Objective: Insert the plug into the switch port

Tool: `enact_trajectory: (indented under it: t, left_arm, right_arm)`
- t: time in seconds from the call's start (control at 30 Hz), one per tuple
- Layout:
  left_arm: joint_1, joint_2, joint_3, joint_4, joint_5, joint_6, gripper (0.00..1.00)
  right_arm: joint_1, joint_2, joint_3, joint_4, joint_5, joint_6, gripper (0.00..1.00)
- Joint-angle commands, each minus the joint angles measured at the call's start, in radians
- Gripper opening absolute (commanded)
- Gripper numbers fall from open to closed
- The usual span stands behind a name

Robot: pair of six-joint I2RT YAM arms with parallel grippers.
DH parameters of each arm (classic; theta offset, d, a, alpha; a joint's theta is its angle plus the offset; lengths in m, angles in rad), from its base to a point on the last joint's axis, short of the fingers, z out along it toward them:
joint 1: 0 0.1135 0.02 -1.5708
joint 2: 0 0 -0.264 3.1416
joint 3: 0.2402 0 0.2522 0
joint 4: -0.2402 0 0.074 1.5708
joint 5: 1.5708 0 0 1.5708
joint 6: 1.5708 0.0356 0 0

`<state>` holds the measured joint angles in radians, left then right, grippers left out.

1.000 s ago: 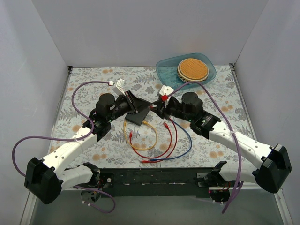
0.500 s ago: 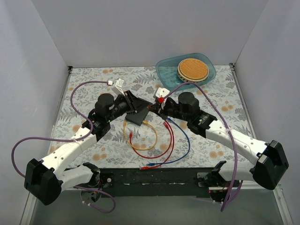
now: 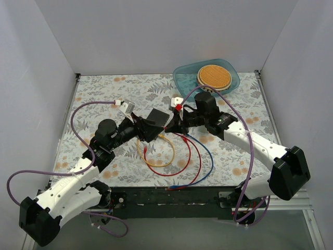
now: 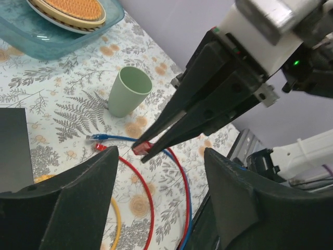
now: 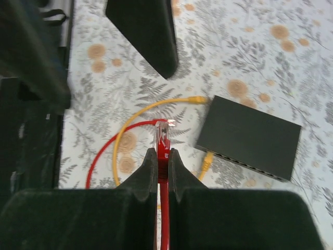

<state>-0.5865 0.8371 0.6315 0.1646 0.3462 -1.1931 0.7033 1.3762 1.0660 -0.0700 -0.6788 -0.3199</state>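
The plug is red with a clear tip, and my right gripper is shut on it well above the table. The switch, a flat black box, lies to the plug's right, its port row along the near edge. Seen from above, the box sits between my right gripper and my left gripper. In the left wrist view my left gripper stands open and empty, the held plug ahead of it.
Yellow, red and blue cables loop on the table in front of the box. A yellow plug lies by the port edge. A green cup and a teal tray holding a wicker plate stand at the back right.
My left gripper opened, let go of the red plug and drew back to the left. My right gripper closed on the red plug and shifted slightly downward.
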Motion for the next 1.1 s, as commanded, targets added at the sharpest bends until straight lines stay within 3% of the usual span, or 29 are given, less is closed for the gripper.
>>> enact_trajectory:
  t: [0.0, 0.17, 0.57, 1.0, 1.07]
  left_arm:
    - [-0.003, 0.016, -0.009, 0.021, 0.071, 0.095, 0.63]
    - [-0.003, 0.071, -0.009, 0.076, 0.131, 0.075, 0.47]
    - [-0.004, 0.099, -0.016, 0.113, 0.185, 0.072, 0.21]
    - [-0.004, 0.094, -0.020, 0.112, 0.218, 0.084, 0.25]
    - [-0.004, 0.100, -0.018, 0.111, 0.221, 0.081, 0.20]
  right_arm:
    - [-0.013, -0.023, 0.049, -0.025, -0.232, -0.007, 0.01]
    - [-0.018, -0.009, 0.080, -0.074, -0.294, -0.011, 0.01]
    - [-0.027, 0.007, 0.088, -0.074, -0.298, -0.008, 0.01]
    - [-0.039, 0.001, 0.088, -0.065, -0.288, 0.007, 0.01]
    - [-0.039, 0.001, 0.086, -0.063, -0.288, 0.007, 0.01]
